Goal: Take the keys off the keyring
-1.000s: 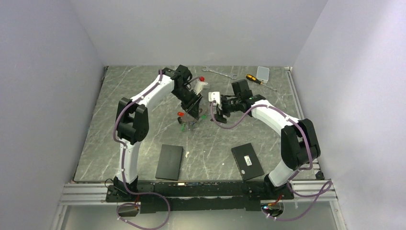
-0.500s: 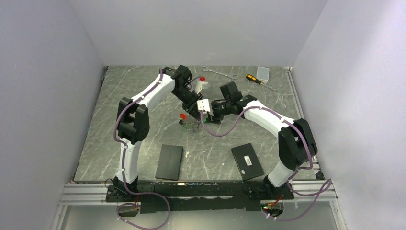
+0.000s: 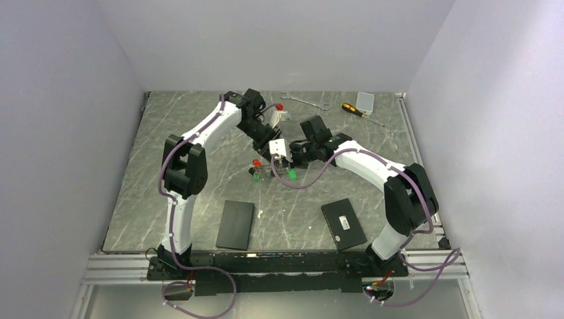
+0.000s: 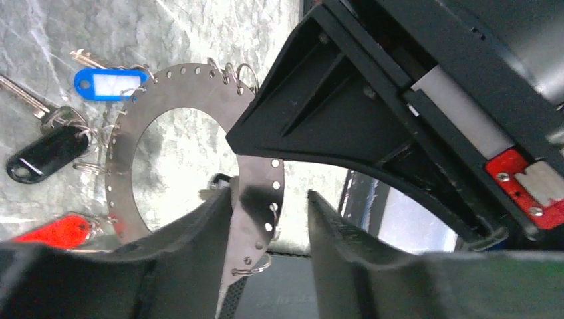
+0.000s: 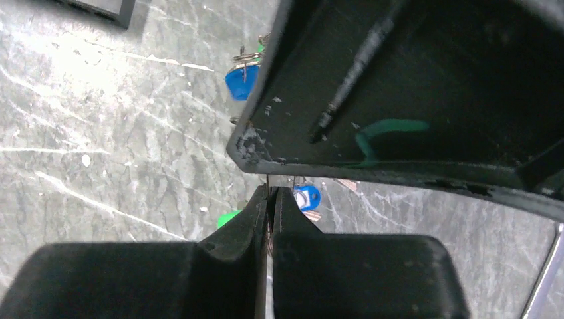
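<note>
Two black boxes (image 3: 235,224) near on the marble table (image 3: 133,199); mid-table the left gripper (image 4: 269,199), jaws apart, straddles the flat band of the keyring (image 4: 179,83), the right gripper (image 5: 269,191) pinched tight on its thin edge, keys (image 4: 110,84) with coloured tags fringing it; wrench (image 3: 304,101) and screwdriver (image 3: 352,110) far right.

I counted one keyring (image 4: 122,166), at least three tagged keys (image 4: 110,84) on it, two black boxes (image 3: 236,224), one wrench (image 3: 302,100), one screwdriver (image 3: 351,109) and one small pale case (image 3: 365,100).
</note>
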Robot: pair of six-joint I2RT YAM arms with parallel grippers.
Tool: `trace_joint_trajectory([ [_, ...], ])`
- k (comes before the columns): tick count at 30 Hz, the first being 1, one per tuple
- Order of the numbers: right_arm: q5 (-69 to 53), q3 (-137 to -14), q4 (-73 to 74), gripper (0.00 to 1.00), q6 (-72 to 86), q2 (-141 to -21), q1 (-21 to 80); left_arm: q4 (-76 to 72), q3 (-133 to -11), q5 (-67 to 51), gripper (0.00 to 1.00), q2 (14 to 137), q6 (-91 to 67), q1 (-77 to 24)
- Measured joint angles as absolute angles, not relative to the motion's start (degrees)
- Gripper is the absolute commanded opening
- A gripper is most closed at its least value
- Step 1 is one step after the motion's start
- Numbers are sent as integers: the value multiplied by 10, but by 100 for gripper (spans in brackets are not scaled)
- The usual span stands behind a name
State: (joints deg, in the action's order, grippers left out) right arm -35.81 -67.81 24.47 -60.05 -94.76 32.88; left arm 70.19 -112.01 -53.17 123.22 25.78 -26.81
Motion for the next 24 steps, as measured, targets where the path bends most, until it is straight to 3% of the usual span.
trace_joint_trajectory([
  [3,-356,-678,236,0,-573,-948,326,698,-1127,-531,73,1232,249,-258],
  [8,-380,-678,230,0,-507,-947,304,658,-1115,-533,79,1206,236,-199],
  [15,-413,-679,204,0,-354,-945,273,561,-1022,-548,76,1097,203,-115],
  [24,-423,-679,150,0,-147,-940,252,417,-893,-593,68,983,157,-131],
])
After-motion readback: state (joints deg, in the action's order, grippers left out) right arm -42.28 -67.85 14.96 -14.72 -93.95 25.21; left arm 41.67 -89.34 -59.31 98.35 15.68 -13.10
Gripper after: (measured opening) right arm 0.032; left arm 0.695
